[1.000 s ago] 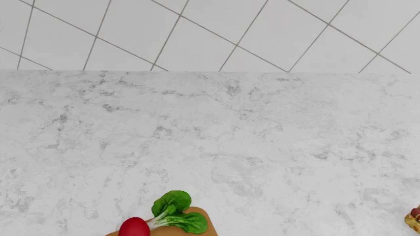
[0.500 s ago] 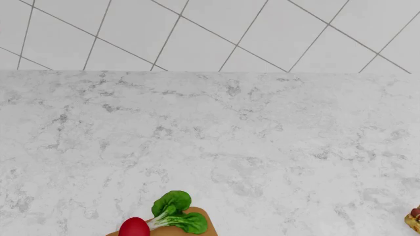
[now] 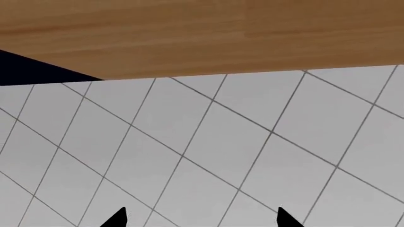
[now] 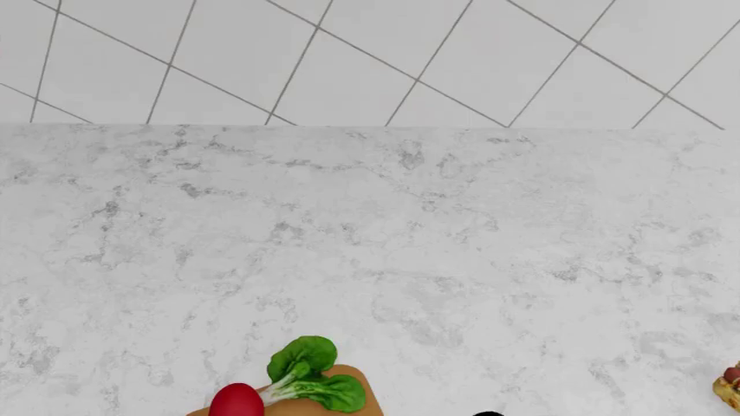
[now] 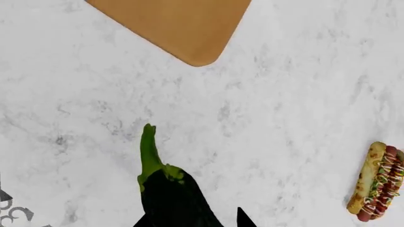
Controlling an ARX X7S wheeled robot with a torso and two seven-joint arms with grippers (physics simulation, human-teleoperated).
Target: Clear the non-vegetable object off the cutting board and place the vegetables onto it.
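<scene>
Carrying the dark eggplant (image 5: 170, 196) to the cutting board (image 5: 183, 23) meant keeping the right gripper (image 5: 196, 218) apparently clenched around it, clear of the hot dog (image 5: 377, 182); left gripper (image 3: 198, 218) looked released.

One radish (image 4: 236, 401), eggplant (image 5: 171, 201), hot dog (image 5: 377, 182).

Left end effector (image 3: 198, 218): two plain black fingertips (image 3: 117, 218), each a pointed triangular wedge, matte, with no markings, screws or cables showing; only the tips enter the left wrist view.
Right end effector (image 5: 197, 220): one black pointed fingertip (image 5: 245, 218) visible, same flat wedge form; the rest hidden.
Head view: a small black rounded sliver (image 4: 488, 413) at the lower edge, part unidentifiable
</scene>
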